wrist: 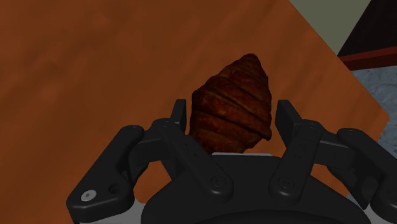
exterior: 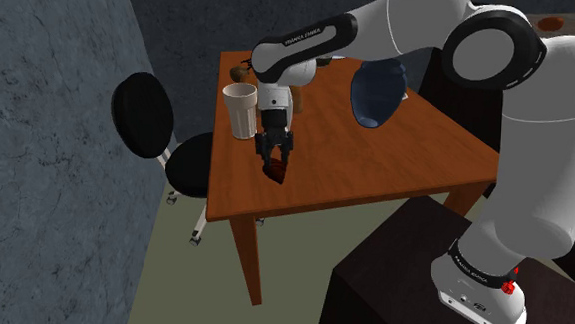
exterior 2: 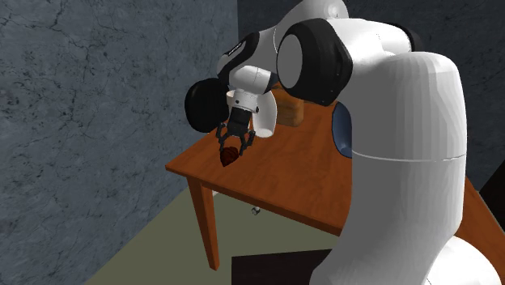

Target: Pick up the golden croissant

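Robot arm reaches for pastry: a white Franka arm [exterior: 536, 147] bends over a brown wooden surface [exterior: 375, 160], its black jaws open around a croissant [exterior: 275, 169] just beside a white cup [exterior: 243, 110], on the cup's side toward the surface's front edge. The croissant is a dark reddish brown rather than golden.

Seen from the hand, the croissant [wrist: 232, 105] stands between the two black fingers [wrist: 180, 118], one standing off each flank of its ridged crust. Its pointed end is aimed away from the hand toward the wood [wrist: 95, 63] beneath. Whether the tip rests on the wood or hangs just clear of it cannot be told.

From the second exterior camera, the croissant [exterior 2: 231, 154] shows directly under the jaws, close to a corner of the surface [exterior 2: 267, 185].

A blue bowl [exterior: 373, 95] sits on the same surface, well apart from the cup and partly behind the arm's forearm. A small brown object [exterior: 242, 72] lies just behind the cup, too small to name.

Beyond the cup, off the surface's edge, stands a black chair [exterior: 143, 115] with a round back, set against a mottled grey-blue wall [exterior: 48, 126]. The dark box stand [exterior: 400, 271] carrying the arm sits across the surface from the cup, on an olive-green floor [exterior: 171, 281].
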Robot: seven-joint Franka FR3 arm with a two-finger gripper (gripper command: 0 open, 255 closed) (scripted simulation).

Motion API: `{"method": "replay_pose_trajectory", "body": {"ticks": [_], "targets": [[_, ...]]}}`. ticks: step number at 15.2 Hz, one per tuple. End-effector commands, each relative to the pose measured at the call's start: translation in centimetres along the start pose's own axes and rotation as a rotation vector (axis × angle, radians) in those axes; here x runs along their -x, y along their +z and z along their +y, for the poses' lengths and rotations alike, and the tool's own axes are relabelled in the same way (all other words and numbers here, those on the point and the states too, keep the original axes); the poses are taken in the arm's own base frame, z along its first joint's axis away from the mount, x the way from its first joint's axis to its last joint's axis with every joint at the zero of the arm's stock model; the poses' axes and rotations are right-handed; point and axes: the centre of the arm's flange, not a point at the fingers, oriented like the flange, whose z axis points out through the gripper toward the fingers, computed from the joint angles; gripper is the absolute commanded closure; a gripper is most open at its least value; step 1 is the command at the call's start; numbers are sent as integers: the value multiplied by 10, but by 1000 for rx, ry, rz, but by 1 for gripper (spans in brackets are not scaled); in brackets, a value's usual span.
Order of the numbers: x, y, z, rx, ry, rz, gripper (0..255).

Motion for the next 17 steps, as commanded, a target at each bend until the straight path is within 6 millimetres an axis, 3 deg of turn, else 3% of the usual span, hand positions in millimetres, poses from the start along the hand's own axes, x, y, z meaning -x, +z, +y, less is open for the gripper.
{"method": "replay_pose_trajectory", "body": {"ticks": [1,15,17], "targets": [[2,-4,-1,0,0,-2,255],[29,-67,-29,0,0,-2,255],[30,-68,-29,0,0,-2,255]]}}
